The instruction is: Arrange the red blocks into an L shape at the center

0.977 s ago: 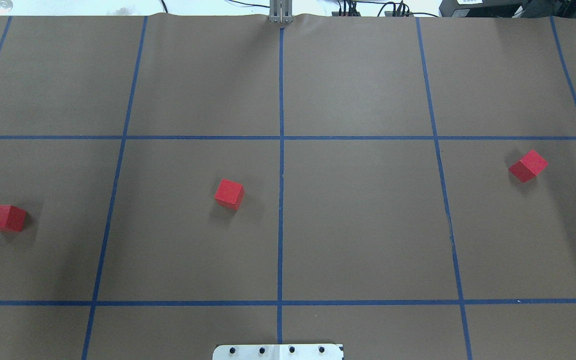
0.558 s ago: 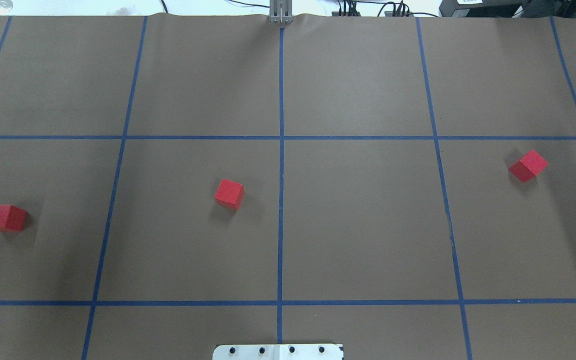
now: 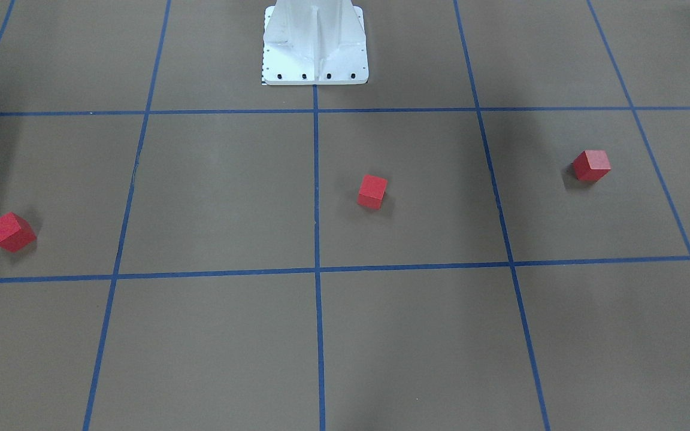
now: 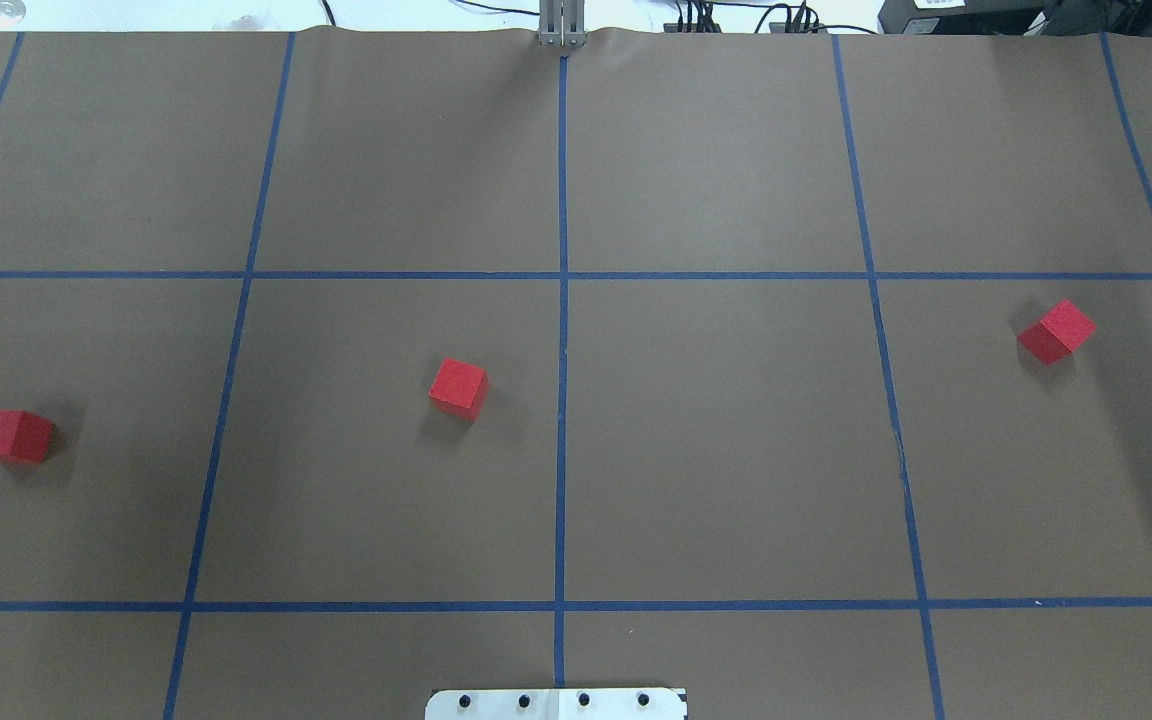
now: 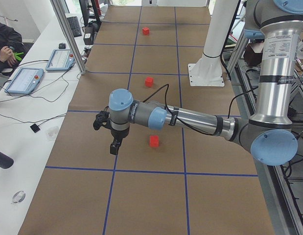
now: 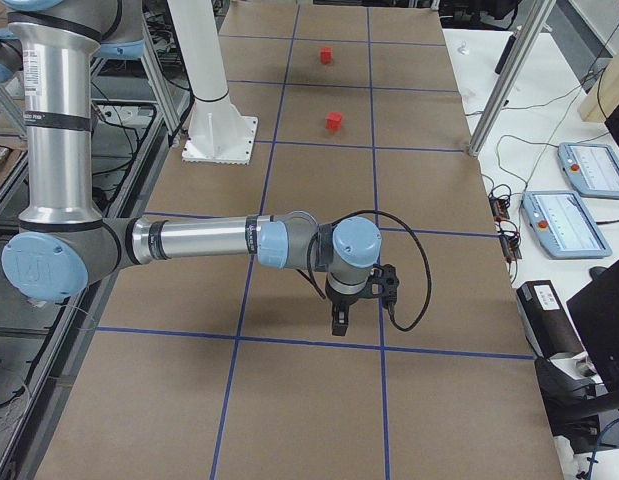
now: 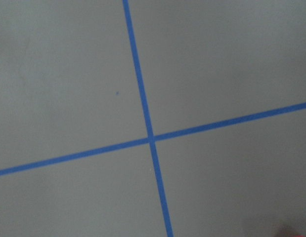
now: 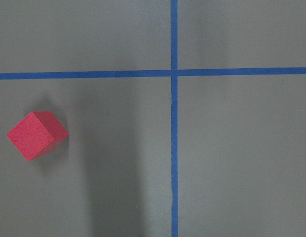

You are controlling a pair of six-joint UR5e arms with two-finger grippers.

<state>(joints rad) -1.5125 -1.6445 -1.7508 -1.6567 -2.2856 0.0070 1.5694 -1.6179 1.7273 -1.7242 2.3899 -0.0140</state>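
Observation:
Three red blocks lie apart on the brown floor. In the overhead view one is at the far left (image 4: 9,437), one just left of the middle blue line (image 4: 458,388), and one at the right (image 4: 1057,331). The center (image 4: 596,420) holds no block on the line itself. My left gripper (image 5: 113,148) shows only in the exterior left view, hanging beside the near block (image 5: 154,141). My right gripper (image 6: 337,325) shows only in the exterior right view. I cannot tell whether either is open or shut. The right wrist view shows one block (image 8: 36,136) at its left.
The white metal base (image 4: 556,703) stands at the near middle edge of the floor. Blue tape lines (image 4: 561,330) form a grid. White benches with control tablets (image 5: 24,81) (image 6: 574,225) and frame posts (image 5: 68,34) run along the far side.

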